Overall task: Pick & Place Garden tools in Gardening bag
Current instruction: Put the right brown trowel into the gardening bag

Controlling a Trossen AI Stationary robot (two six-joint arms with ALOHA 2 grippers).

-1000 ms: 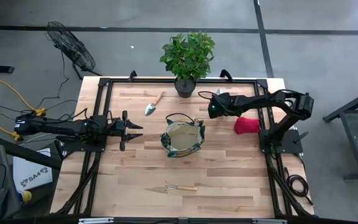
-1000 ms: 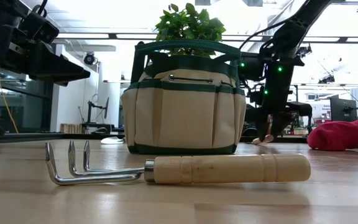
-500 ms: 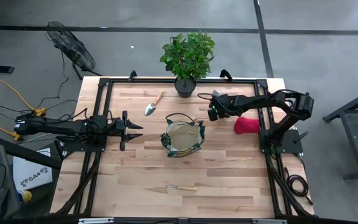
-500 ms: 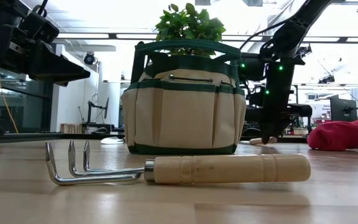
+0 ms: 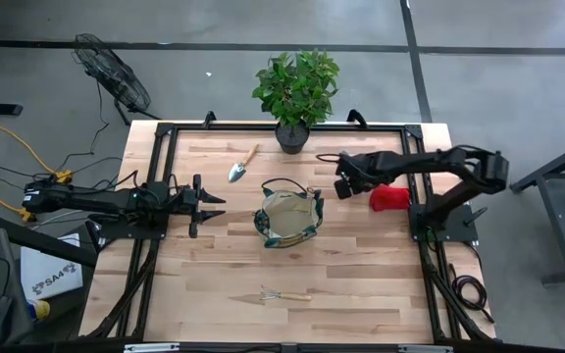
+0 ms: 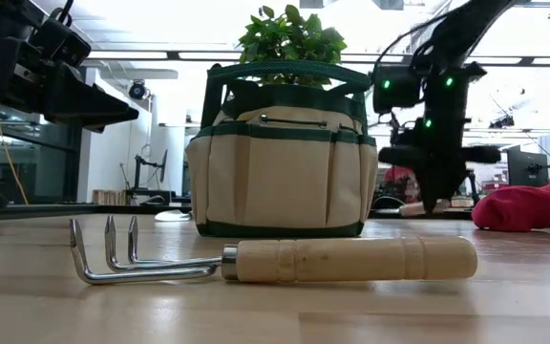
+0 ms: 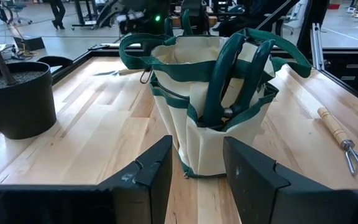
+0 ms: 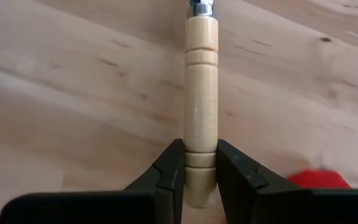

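From above, our right gripper [image 5: 342, 185] sits between the bag [image 5: 288, 217] and the red bundle [image 5: 389, 197], while the left gripper [image 5: 207, 205] waits open beside the bag. At the right wrist, our fingers [image 8: 169, 171] clamp a wooden tool handle [image 8: 201, 102] near its end, so we should lift slowly, keep it level, and clear the bag's rim before releasing.

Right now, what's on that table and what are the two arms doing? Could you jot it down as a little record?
right pincer: shut on a wooden tool handle, beside the red bundle
left pincer: open, waiting, facing the gardening bag
bag: mid-table, dark shears in a side pocket
hand fork: lying near the front edge
trowel: lying near the potted plant
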